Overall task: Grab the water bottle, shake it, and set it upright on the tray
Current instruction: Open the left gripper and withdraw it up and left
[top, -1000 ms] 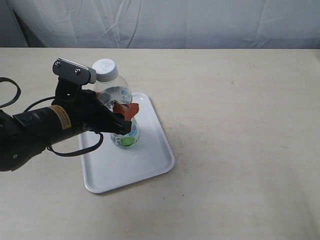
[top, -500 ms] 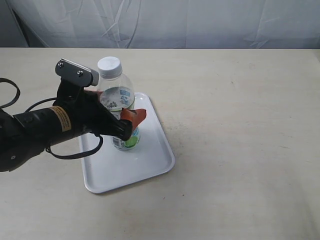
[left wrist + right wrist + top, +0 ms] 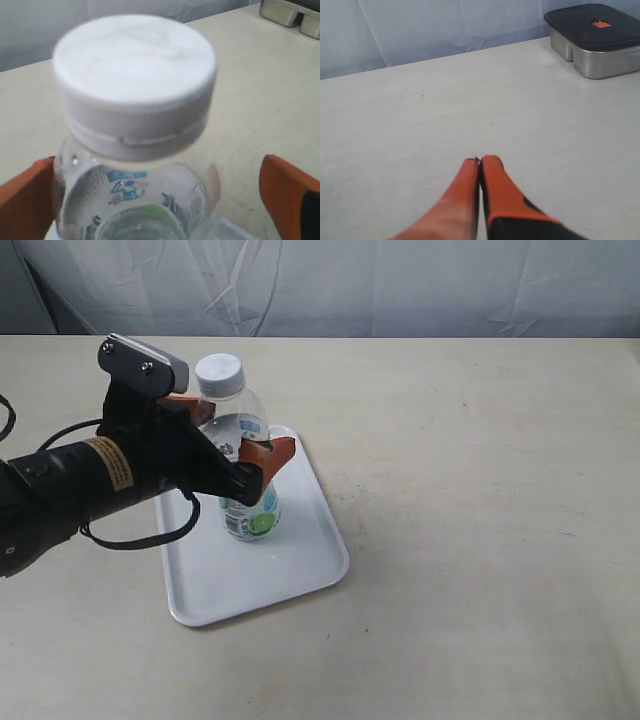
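Note:
The water bottle [image 3: 238,425], clear with a white cap and a white-and-green label, stands upright on the white tray [image 3: 300,550]. My left gripper [image 3: 232,435] is open, with one orange finger on each side of the bottle's upper body. In the left wrist view the bottle [image 3: 135,100] fills the frame. The left gripper [image 3: 157,200] shows only as orange fingers [image 3: 287,195] at both edges, and there is a gap between the bottle and that finger. My right gripper [image 3: 479,161] is shut over bare table, holds nothing, and is outside the exterior view.
A metal box with a dark lid [image 3: 592,37] sits on the table far ahead of the right gripper. Metal containers [image 3: 290,12] also show at the edge of the left wrist view. A grey cloth backdrop [image 3: 330,285] hangs behind the table.
The bottle has been straightened and set upright on the tray. The left jaws have spread apart from it, and the wrist has risen slightly.

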### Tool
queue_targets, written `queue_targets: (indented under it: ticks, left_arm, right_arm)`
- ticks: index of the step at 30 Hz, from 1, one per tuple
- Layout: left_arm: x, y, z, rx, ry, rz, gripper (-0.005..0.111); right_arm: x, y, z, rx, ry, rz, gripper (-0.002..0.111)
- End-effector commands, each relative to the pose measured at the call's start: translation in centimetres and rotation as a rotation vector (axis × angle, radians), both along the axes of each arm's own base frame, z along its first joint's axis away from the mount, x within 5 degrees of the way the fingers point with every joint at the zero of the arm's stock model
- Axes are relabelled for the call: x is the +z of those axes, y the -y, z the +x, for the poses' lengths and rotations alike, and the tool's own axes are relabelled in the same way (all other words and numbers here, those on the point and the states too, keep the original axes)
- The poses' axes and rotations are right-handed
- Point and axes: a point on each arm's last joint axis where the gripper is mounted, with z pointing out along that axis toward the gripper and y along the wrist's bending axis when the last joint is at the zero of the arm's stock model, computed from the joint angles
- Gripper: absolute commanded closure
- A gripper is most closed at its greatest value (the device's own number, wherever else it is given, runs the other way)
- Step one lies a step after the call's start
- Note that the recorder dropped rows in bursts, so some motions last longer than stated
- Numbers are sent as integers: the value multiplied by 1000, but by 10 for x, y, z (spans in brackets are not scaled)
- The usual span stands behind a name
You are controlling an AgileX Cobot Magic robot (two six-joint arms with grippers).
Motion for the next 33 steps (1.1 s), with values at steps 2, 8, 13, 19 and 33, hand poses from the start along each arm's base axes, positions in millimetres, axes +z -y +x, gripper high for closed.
queue_targets:
  ticks: [2, 8, 13, 19, 33]
  left_arm:
    - [7, 0, 0, 8, 29, -24, 1]
    - [24, -2, -3, 4, 103, -44, 1]
    - [42, -6, -8, 10, 169, -52, 1]
    - [68, -13, -17, 5, 281, -59, 6]
    - [112, -48, -60, 66, 230, 69, 87]
  right_arm:
    - [0, 0, 0, -4, 10, -4, 104]
    - [0, 0, 0, -4, 10, -4, 104]
    - [0, 0, 0, -4, 10, -4, 104]
    - [0, 0, 0, -4, 10, -4, 104]
    - [0, 0, 0, -4, 10, -4, 104]
